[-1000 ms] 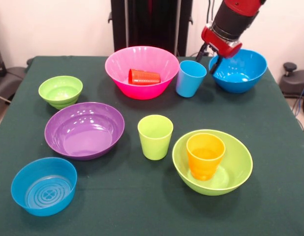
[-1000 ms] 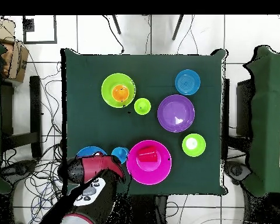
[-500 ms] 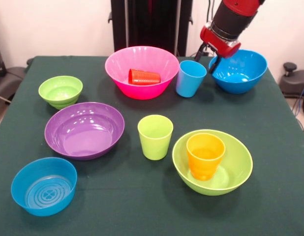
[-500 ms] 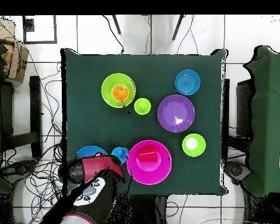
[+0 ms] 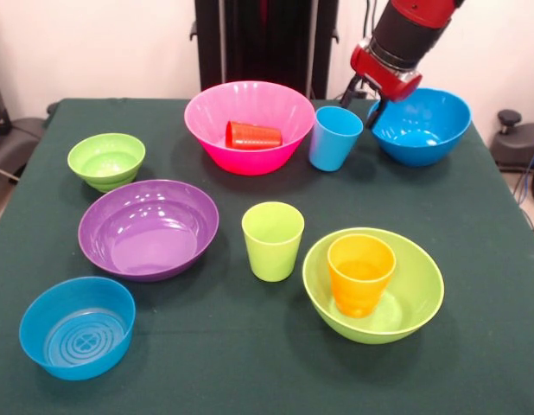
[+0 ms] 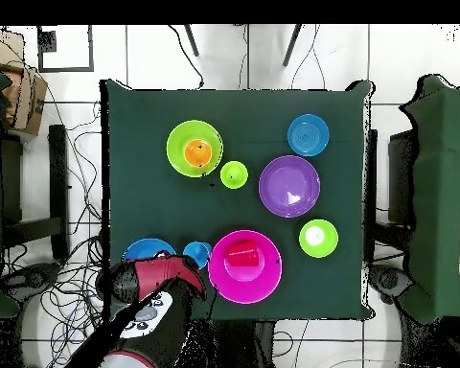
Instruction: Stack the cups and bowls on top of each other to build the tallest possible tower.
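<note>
My gripper (image 5: 367, 102) is at the back right, open at the near-left rim of the large blue bowl (image 5: 425, 125), which sits slightly tilted. A light blue cup (image 5: 334, 137) stands just left of it. The red cup (image 5: 254, 135) lies on its side in the large pink bowl (image 5: 250, 108). At the front right, the orange cup (image 5: 360, 273) stands upright in the large lime green bowl (image 5: 418, 294). A lime green cup (image 5: 272, 239) stands alone mid-table. In the overhead view the arm covers most of the large blue bowl (image 6: 141, 251).
The large purple bowl (image 5: 149, 228) sits left of centre. A small lime green bowl (image 5: 106, 160) is behind it, and a small blue bowl (image 5: 77, 326) with a ringed base is at the front left corner. Green cloth covers the table (image 5: 474, 225).
The gripper has hardly moved, and the large blue bowl is almost exactly where it was.
</note>
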Available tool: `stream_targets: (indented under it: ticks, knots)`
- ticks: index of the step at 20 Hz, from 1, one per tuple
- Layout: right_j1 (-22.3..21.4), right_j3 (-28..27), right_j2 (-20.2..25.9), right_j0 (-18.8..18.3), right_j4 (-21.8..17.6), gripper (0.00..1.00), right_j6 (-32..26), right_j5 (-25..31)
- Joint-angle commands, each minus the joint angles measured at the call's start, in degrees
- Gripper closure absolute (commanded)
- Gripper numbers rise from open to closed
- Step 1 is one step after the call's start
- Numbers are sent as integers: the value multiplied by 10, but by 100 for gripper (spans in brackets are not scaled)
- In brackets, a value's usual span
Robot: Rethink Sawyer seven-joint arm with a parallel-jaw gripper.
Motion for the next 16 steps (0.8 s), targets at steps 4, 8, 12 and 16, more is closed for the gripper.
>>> stream_targets:
  ticks: [4, 8, 12, 16]
  knots:
    - [-42, -29, 69, 5, 3, 0, 7, 75]
    - [-44, -40, 71, 15, 11, 0, 18, 99]
    - [-47, -43, 85, 14, 23, 0, 26, 108]
    - [-49, -39, 92, 10, 26, 0, 27, 101]
